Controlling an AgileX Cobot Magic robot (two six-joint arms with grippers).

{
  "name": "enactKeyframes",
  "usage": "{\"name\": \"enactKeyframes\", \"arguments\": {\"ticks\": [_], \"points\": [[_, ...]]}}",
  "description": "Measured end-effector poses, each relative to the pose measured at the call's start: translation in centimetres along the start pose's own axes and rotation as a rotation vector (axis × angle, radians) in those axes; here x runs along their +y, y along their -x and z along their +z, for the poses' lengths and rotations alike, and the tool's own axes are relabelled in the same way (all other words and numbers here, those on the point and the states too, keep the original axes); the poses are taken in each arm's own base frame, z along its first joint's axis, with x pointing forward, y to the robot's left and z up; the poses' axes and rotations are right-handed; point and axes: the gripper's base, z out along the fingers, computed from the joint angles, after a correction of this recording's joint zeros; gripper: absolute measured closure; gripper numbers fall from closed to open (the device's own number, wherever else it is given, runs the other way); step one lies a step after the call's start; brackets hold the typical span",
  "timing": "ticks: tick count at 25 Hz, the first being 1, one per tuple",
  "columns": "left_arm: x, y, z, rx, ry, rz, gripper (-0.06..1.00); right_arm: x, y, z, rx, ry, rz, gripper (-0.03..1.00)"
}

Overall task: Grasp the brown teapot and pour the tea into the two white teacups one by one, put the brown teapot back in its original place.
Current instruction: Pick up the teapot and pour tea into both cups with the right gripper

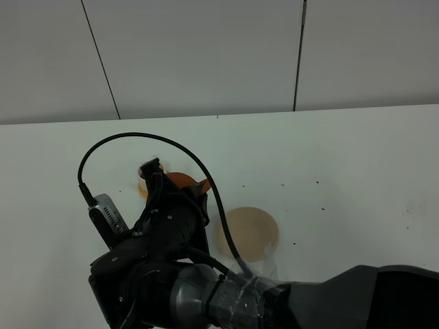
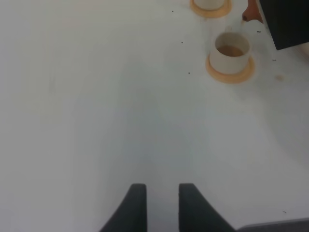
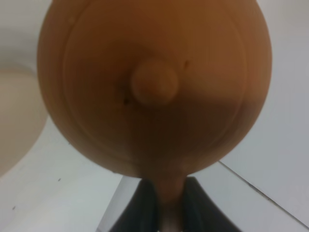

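The brown teapot [image 3: 154, 87] fills the right wrist view, lid knob toward the camera. My right gripper [image 3: 169, 208] is shut on its loop handle. In the high view the right arm reaches across to the left, and only slivers of the teapot [image 1: 182, 179] show past the gripper [image 1: 159, 184]. It hangs left of the beige disc [image 1: 248, 233], its original place. One white teacup partly shows there beside the gripper's tip; the other is hidden. In the left wrist view one teacup [image 2: 231, 50] holds brownish liquid. A second teacup [image 2: 211, 4] is cut off at the frame edge, with the spout [image 2: 251, 12] beside it. My left gripper [image 2: 161, 208] holds nothing, fingers nearly together.
Each cup stands on a small orange coaster [image 2: 231, 73]. An orange edge [image 1: 143, 189] shows beside the arm in the high view. The white table [image 1: 343, 164] stretches right and back to a panelled wall. The right arm's black body [image 1: 171, 274] covers the front centre.
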Motion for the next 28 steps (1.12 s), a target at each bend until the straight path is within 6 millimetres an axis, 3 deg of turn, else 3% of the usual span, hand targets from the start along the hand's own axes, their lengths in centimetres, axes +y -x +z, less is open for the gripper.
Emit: {"name": "enactKeyframes", "arguments": {"ticks": [28], "points": [[0.00,0.00,0.00,0.000,0.000,0.000,0.71,-0.05,-0.01,0.00,0.001,-0.005,0.005,0.87]]}}
